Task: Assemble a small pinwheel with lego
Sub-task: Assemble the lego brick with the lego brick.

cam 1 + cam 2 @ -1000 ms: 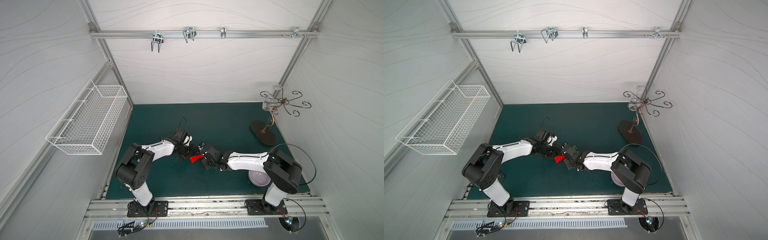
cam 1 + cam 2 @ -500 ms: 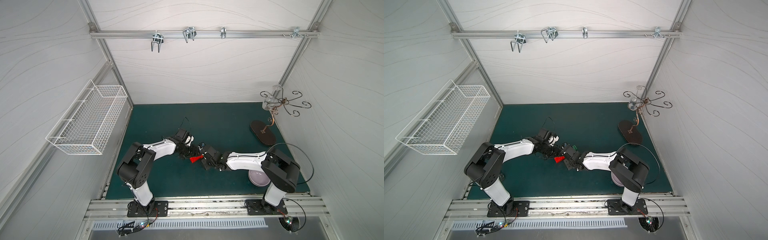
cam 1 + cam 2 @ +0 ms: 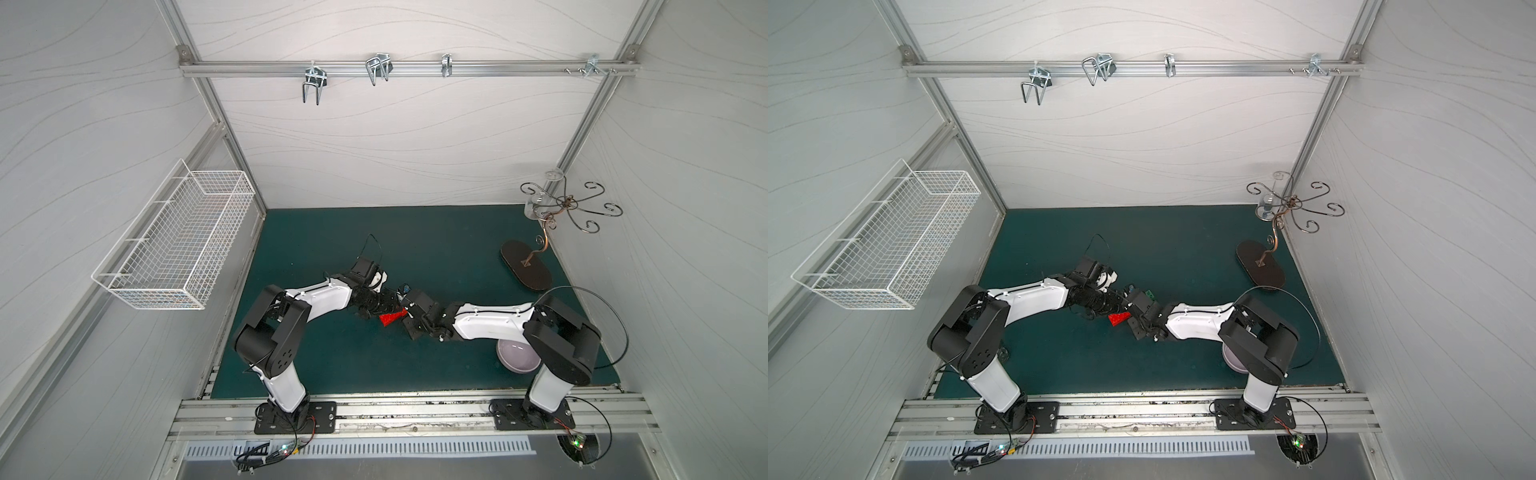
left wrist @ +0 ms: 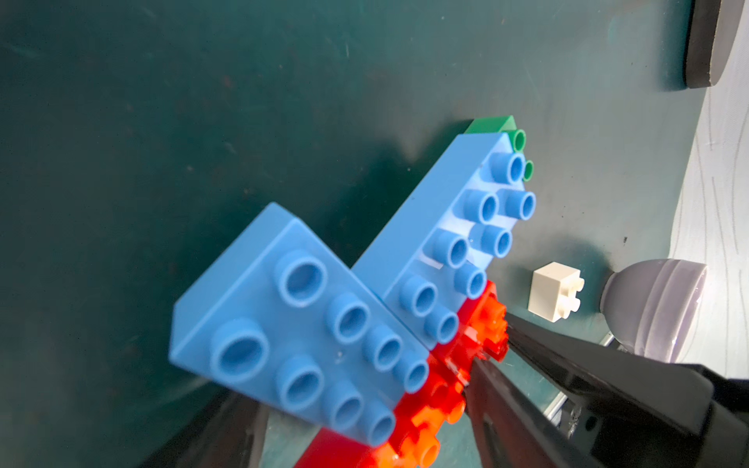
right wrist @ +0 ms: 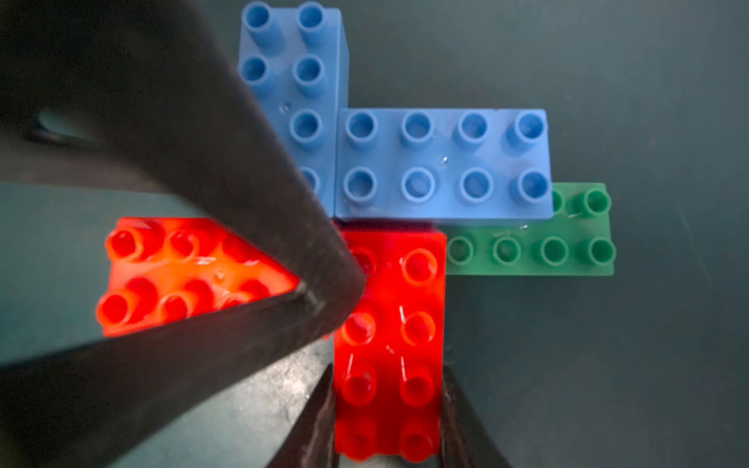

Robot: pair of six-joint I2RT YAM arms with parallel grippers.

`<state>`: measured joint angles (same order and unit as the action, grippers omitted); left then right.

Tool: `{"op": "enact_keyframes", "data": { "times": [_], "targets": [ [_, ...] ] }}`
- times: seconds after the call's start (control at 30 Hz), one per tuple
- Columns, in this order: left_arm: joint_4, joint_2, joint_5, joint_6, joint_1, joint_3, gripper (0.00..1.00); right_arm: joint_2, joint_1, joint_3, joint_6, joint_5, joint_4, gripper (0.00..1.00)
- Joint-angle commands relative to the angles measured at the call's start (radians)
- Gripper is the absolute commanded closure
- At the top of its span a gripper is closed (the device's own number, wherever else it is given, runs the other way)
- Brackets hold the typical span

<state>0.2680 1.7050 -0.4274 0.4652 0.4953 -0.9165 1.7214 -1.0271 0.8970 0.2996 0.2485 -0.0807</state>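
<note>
One dark green mat (image 3: 332,249) covers the table. Two white-and-black arms reach over it and meet near its middle: the left arm (image 3: 320,295) from the near left, the right arm (image 3: 490,322) from the near right. One wire basket (image 3: 178,249) hangs on the left wall. One rail (image 3: 498,68) crosses the far wall and carries four metal hooks (image 3: 313,85). One hook stand (image 3: 561,203) on a dark oval base is at the far right of the mat. One lilac bowl (image 3: 513,357) sits at the near right, partly under the right arm.

The pinwheel (image 5: 389,243) lies flat in the middle of the mat, between the two grippers. Five bricks of it show. There are two blue bricks (image 5: 441,162) at right angles to each other and two red ones set likewise. One green brick (image 5: 567,251) pokes out from under a blue one on the far side. A blade in full view shows eight studs, in two rows of four.

The right gripper (image 5: 388,370) is closed snugly on the long sides of one red brick (image 5: 389,324). The left gripper (image 3: 395,308) has its jaws wide apart, with the other red brick (image 5: 182,275) and a blue one between them. Whether they clamp these or merely flank them cannot be told.

One white brick (image 4: 551,295), the smallest, lies alone on the mat just beside the bowl, apart from the pinwheel.
</note>
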Motion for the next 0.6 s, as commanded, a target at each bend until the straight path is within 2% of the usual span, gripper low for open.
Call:
{"op": "enact_keyframes", "data": {
  "times": [0.0, 0.17, 0.3, 0.57],
  "targets": [
    [0.05, -0.018, 0.096, -0.001, 0.013, 0.014, 0.18, -0.01, 0.01, 0.02, -0.008, -0.04, -0.068, 0.81],
    [-0.007, -0.07, 0.129, 0.071, 0.006, 0.018, 0.16, -0.006, 0.016, 0.058, 0.009, -0.087, -0.125, 0.82],
    [0.015, -0.063, 0.165, 0.055, 0.002, 0.001, 0.16, -0.009, 0.027, 0.088, 0.024, -0.117, -0.184, 0.82],
    [-0.044, -0.053, 0.142, 0.076, -0.002, 0.008, 0.16, 0.006, 0.064, 0.117, 0.043, -0.19, -0.237, 0.82]
  ]
}}
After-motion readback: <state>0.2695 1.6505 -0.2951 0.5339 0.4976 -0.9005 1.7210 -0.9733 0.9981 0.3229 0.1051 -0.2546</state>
